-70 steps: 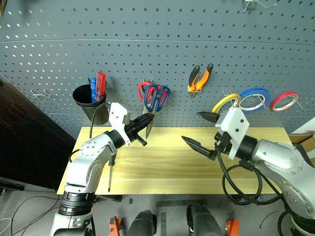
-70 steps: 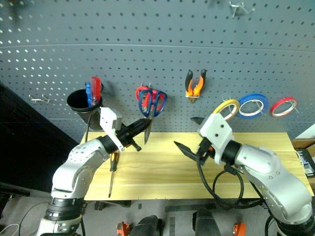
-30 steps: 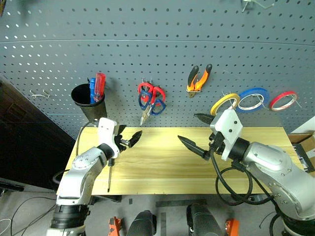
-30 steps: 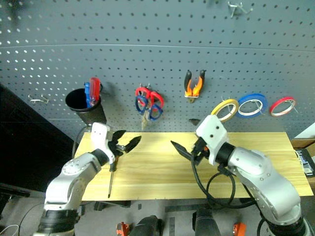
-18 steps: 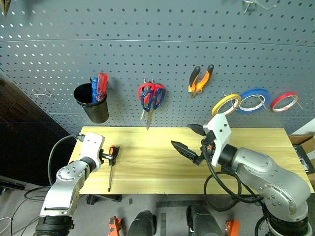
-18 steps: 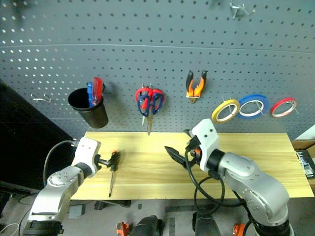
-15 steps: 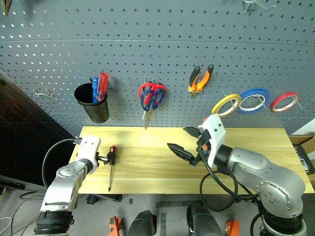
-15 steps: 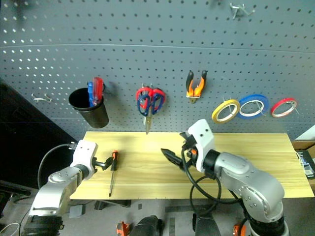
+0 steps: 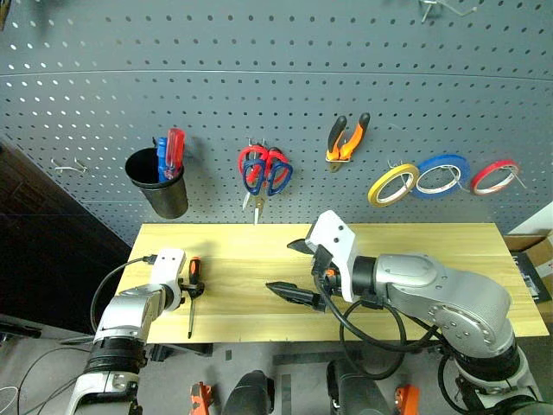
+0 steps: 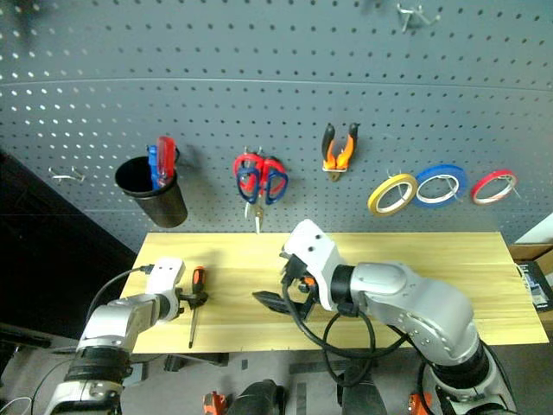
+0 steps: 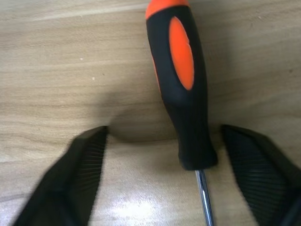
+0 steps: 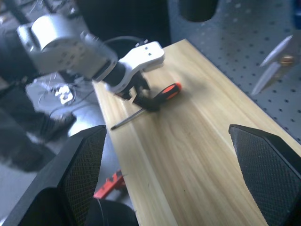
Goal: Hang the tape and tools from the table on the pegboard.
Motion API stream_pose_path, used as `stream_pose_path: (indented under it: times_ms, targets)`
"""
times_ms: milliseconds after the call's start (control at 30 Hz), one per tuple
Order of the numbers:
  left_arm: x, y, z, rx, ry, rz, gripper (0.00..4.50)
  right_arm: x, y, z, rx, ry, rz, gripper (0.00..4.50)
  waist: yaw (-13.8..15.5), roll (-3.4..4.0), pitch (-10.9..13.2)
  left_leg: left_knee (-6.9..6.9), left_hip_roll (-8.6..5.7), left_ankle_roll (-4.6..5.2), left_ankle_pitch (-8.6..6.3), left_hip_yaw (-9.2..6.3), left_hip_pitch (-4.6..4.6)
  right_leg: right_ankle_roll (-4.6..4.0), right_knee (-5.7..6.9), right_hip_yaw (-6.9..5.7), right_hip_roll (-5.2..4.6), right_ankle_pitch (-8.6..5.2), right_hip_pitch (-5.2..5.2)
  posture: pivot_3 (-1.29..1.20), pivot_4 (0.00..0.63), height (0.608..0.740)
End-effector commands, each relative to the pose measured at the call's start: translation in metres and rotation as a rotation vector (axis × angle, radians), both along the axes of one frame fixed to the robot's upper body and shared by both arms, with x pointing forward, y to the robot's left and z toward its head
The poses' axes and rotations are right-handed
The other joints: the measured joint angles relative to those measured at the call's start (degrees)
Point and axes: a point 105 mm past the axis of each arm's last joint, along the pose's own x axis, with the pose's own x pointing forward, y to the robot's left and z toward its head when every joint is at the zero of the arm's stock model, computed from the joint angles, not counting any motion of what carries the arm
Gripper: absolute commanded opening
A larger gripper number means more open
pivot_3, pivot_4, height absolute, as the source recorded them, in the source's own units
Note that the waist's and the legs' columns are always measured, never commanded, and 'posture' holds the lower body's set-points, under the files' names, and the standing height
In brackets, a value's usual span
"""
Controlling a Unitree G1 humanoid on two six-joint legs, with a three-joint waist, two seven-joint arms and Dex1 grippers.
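The black-and-orange screwdriver (image 9: 192,290) lies flat near the left end of the light wooden tabletop (image 9: 432,246), handle toward the pegboard (image 9: 285,78) and slim shaft pointing to the front edge. The left tool (image 9: 192,291) is down at that handle; in the left wrist view its two black fingers (image 11: 80,165) stand spread to either side of the handle's lower end, where the shaft begins, with bare wood between each finger and the handle, so nothing is gripped. The right tool (image 9: 298,272) hovers over the middle of the tabletop, turned toward the left arm, its fingers wide apart and empty, well apart from the screwdriver. On the pegboard hang the blue-handled scissors (image 9: 259,177) together with a red-handled pair (image 9: 281,164), the orange-and-black pliers (image 9: 347,138), and the yellow tape roll (image 9: 394,184) beside a blue roll (image 9: 441,175) and a red roll (image 9: 495,175). A black cup (image 9: 157,183) holds red and blue screwdrivers (image 9: 171,152).
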Motion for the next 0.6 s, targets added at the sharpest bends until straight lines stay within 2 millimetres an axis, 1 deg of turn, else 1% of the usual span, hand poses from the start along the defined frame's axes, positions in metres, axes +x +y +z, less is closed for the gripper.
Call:
stream_pose_path:
  times_ms: [33,133,267,367,467,533,600]
  targets:
    - [-0.002,0.003,-0.004,-0.008,0.008,0.018,2.67,0.000,0.004,0.007,0.007,-0.052,0.030,4.50,0.00,-0.03,-0.03,0.00,0.00,0.00,0.00,0.00,0.00,0.00,0.00,0.00,-0.01,0.00,0.00,-0.05,0.201,0.740]
    - [-0.003,0.004,-0.004,-0.013,-0.001,0.023,1.71,0.002,0.002,0.008,0.005,-0.063,0.028,4.50,0.03,-0.03,-0.05,0.00,0.00,0.00,0.00,0.00,0.00,0.00,0.00,0.00,-0.04,0.00,0.00,-0.05,0.196,0.740]
    - [-0.005,0.005,0.002,-0.011,-0.053,0.018,0.56,0.004,-0.002,0.009,-0.008,-0.088,0.027,4.50,-0.05,-0.07,-0.09,0.00,0.00,-0.01,0.00,0.02,0.00,0.00,0.00,0.03,-0.08,0.00,-0.03,-0.04,0.185,0.740]
    - [-0.007,0.003,0.015,0.027,-0.168,-0.022,0.55,0.005,-0.005,0.014,-0.016,-0.145,0.033,4.50,-0.08,-0.08,-0.10,-0.03,0.01,-0.02,-0.01,0.08,-0.03,0.00,0.00,0.11,-0.10,0.00,-0.12,-0.03,0.183,0.740]
    - [-0.019,-0.004,0.031,0.038,-0.286,-0.043,0.55,0.006,-0.006,0.025,0.007,-0.228,0.043,4.50,0.14,-0.11,-0.12,-0.03,0.02,-0.04,-0.02,0.12,-0.15,0.00,0.00,0.15,-0.13,0.00,-0.31,-0.01,0.184,0.740]
    - [-0.026,-0.013,0.043,0.052,-0.373,-0.087,0.55,0.004,-0.009,0.030,0.027,-0.265,0.058,4.50,0.30,-0.14,-0.14,-0.04,0.04,-0.05,-0.02,0.12,-0.19,0.00,-0.01,0.14,-0.15,0.00,-0.35,0.01,0.181,0.740]
    - [-0.034,-0.025,0.062,0.059,-0.493,-0.149,0.55,0.001,-0.014,0.038,0.061,-0.315,0.066,4.50,0.56,-0.18,-0.17,-0.05,0.03,-0.05,-0.03,0.13,-0.22,0.00,-0.03,0.14,-0.17,0.00,-0.35,0.02,0.179,0.740]
